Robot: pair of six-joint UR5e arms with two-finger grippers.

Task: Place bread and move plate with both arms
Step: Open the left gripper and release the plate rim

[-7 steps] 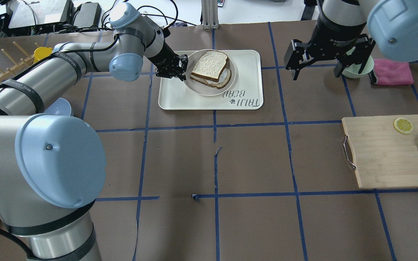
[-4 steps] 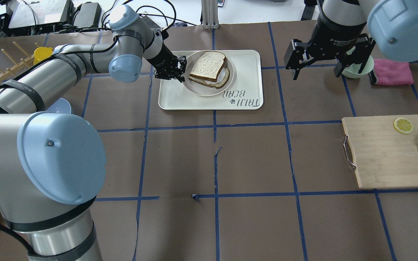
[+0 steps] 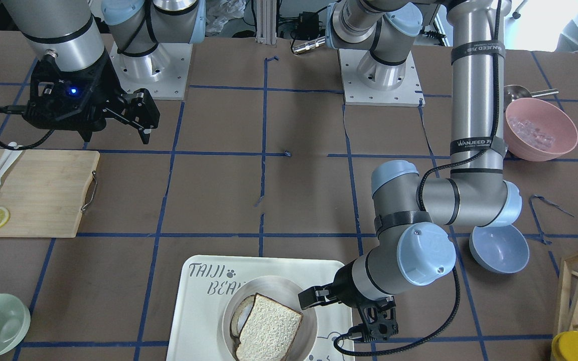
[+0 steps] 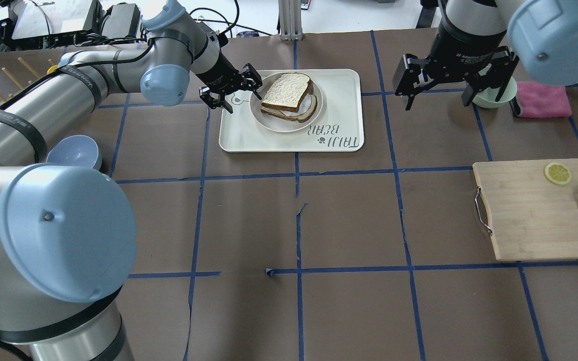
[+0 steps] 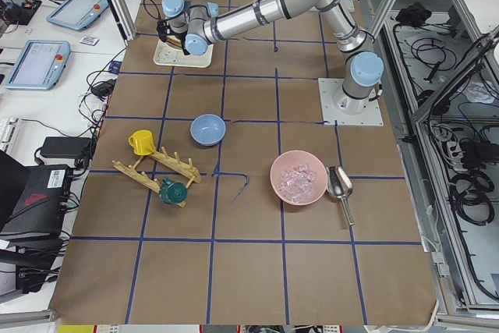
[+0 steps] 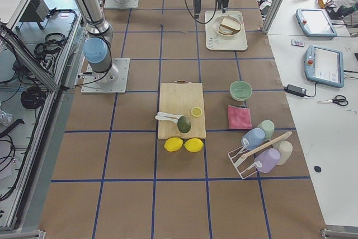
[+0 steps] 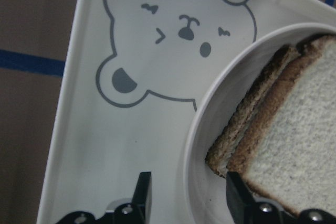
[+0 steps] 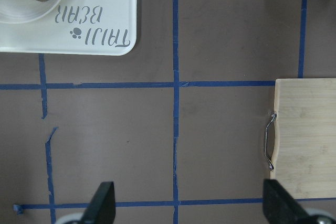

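Observation:
The bread (image 4: 286,92) lies on top of another slice (image 4: 303,113) on the round cream plate (image 4: 269,120), which stands on the white tray (image 4: 344,100). My left gripper (image 4: 234,98) is open at the plate's left side. In the left wrist view its jaws (image 7: 189,198) straddle the plate's rim (image 7: 207,129), one finger above the tray and one above the plate at the bread's edge, with gaps on both sides. My right gripper (image 4: 438,103) is open and empty above the table, right of the tray; it also shows in the right wrist view (image 8: 191,208).
A pale green bowl (image 4: 494,95) and a pink cloth (image 4: 542,100) sit behind the right gripper. A wooden cutting board (image 4: 530,210) with a lemon slice (image 4: 557,173) lies at the right. A blue bowl (image 4: 76,150) sits under the left arm.
My left gripper has turned and its jaws stand wider apart at the plate's rim. The plate with the bread has shifted slightly left. The right arm has not moved.

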